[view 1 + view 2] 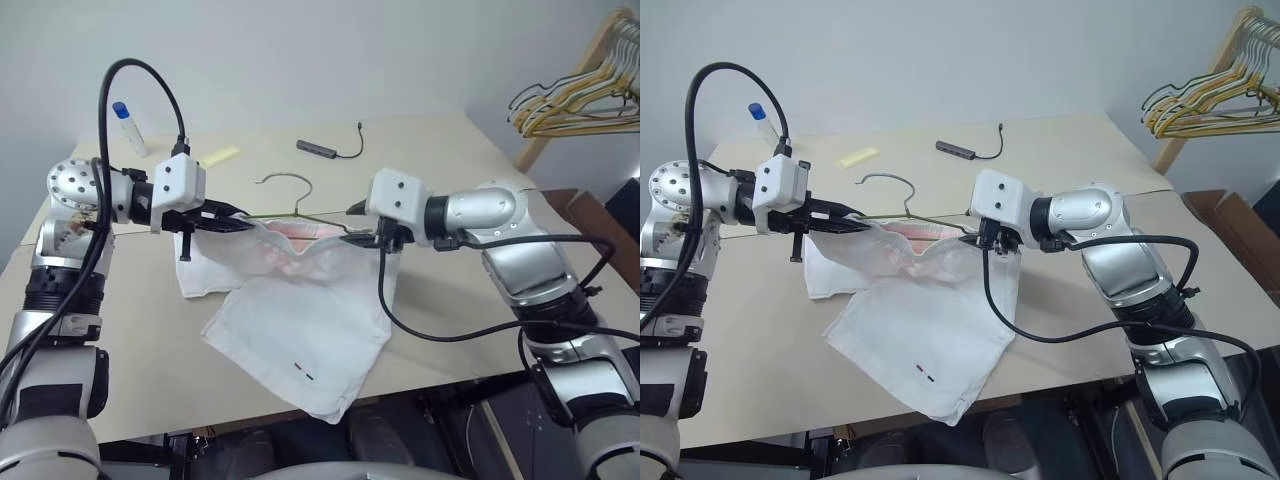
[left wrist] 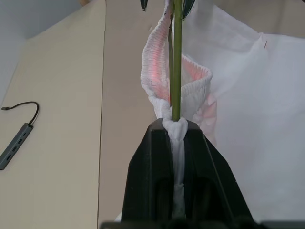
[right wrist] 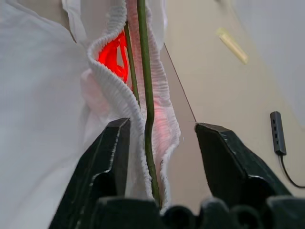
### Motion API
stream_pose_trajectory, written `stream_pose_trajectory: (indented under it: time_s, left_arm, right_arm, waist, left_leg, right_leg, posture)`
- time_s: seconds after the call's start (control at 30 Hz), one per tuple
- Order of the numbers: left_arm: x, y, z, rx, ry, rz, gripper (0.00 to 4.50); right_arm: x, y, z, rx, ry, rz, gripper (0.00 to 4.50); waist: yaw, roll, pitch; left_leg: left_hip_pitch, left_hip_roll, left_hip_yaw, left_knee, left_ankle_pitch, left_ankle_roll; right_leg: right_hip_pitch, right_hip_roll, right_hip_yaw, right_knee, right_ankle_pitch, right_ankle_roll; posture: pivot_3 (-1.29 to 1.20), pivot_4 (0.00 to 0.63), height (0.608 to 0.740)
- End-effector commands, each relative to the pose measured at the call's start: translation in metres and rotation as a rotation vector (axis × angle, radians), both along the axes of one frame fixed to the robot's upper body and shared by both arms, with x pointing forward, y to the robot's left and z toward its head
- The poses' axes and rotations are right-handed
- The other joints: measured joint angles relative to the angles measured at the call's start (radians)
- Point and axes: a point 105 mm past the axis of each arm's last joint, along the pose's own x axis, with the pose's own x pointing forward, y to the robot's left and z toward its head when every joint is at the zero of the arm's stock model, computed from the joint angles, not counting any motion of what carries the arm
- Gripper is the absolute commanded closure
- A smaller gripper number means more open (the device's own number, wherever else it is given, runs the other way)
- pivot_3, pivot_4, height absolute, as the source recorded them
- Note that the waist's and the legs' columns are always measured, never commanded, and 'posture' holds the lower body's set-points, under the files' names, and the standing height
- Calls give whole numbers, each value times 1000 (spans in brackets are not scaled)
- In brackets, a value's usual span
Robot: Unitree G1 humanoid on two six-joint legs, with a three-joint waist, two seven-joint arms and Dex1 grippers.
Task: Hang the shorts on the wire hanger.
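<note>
Slipping is the main risk here: the right hand [image 3: 159,131] stands spread, its fingers either side of the waistband and wire without pinching, so that end of the shorts [image 1: 300,330] could slide off the wire hanger [image 1: 300,212] and sag to the surface [image 1: 440,160]. The left hand [image 2: 175,131] is pressed together on a bunched bit of waistband and the wire; if it alone bears the load, the hanger may twist. The shorts are white, gathered elastic at the waist with a pink tint, strung between the two hands, legs draped below onto the surface.
</note>
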Motion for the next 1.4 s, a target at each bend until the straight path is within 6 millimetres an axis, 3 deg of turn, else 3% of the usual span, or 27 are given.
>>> stream_pose_trajectory:
  time_s: [0.03, 0.17, 0.33, 0.57, 0.67, 0.9, 1.0, 1.13, 1.23, 1.4]
  left_arm:
    - [2, 1, 10, -18, -42, 7, 4500]
    - [3, 3, 9, -18, -43, 19, 4500]
    - [2, 5, 11, -16, -48, 22, 4500]
    - [3, 5, 14, -15, -56, 20, 4500]
    - [3, 5, 15, -13, -58, 21, 4500]
    - [2, 8, 15, -4, -62, 24, 4500]
    - [2, 8, 15, -5, -59, 23, 4500]
    - [1, 8, 11, 26, -44, 19, 4500]
    - [1, 11, 4, 75, -33, 20, 4500]
    - [7, 7, 1, 69, -57, 38, 4500]
  right_arm:
    - [-7, 1, 33, 101, -79, 46, 1589]
    - [-8, -21, 45, 127, -21, 4, 1589]
    - [-13, -59, 19, 16, 79, -67, 1589]
    - [-13, -62, -14, -23, 177, -79, 1589]
    - [-7, -61, -24, -1, 275, -124, 2166]
    - [2, -67, -35, 3, 332, -209, 4485]
    - [6, -68, -36, 0, 322, -225, 4485]
    - [10, -68, -24, 24, 261, -227, 4485]
    - [12, -64, 5, 51, 158, -216, 4485]
    - [-5, -43, 30, 67, 159, -108, 4485]
  waist:
    - [-1, 0, 0]
    - [-1, 0, 0]
    - [6, 0, 0]
    - [-6, 0, 0]
    - [-4, 0, 0]
    - [2, 0, 0]
    - [3, 0, 0]
    - [1, 0, 0]
    - [-2, 0, 0]
    - [0, 1, 0]
  left_leg:
    - [0, 0, 0, 0, 0, 0]
    - [0, 0, -1, 0, 0, 0]
    - [-1, -1, -2, 0, 0, 0]
    - [3, 0, -1, 0, 0, 0]
    - [3, 1, -2, 0, 0, 0]
    - [2, -1, -2, 0, 0, 0]
    - [2, -1, -2, 0, 0, 0]
    - [2, 0, -2, 0, 0, 0]
    - [2, -1, -2, 0, 0, 0]
    - [2, 0, -3, 0, 0, 0]
  right_leg:
    - [0, 0, 0, 0, 0, 0]
    - [0, 0, 0, 0, 0, 0]
    - [1, -1, -2, -2, 0, 0]
    - [4, 1, -1, -3, 0, 0]
    - [5, 1, -1, -3, 0, 0]
    - [5, -1, -2, -4, 0, 0]
    - [5, -1, -2, -4, 0, 0]
    - [5, 0, -2, -3, 0, 0]
    - [5, 0, -2, -3, 0, 0]
    - [5, 0, -3, -3, 0, 0]
  posture:
    - [-152, 0, 740]
    - [-148, 0, 740]
    - [-149, 0, 740]
    - [-151, 0, 740]
    - [-151, 0, 740]
    - [-139, 0, 740]
    - [-139, 0, 740]
    - [-140, 0, 740]
    - [-140, 0, 740]
    - [-147, 0, 740]
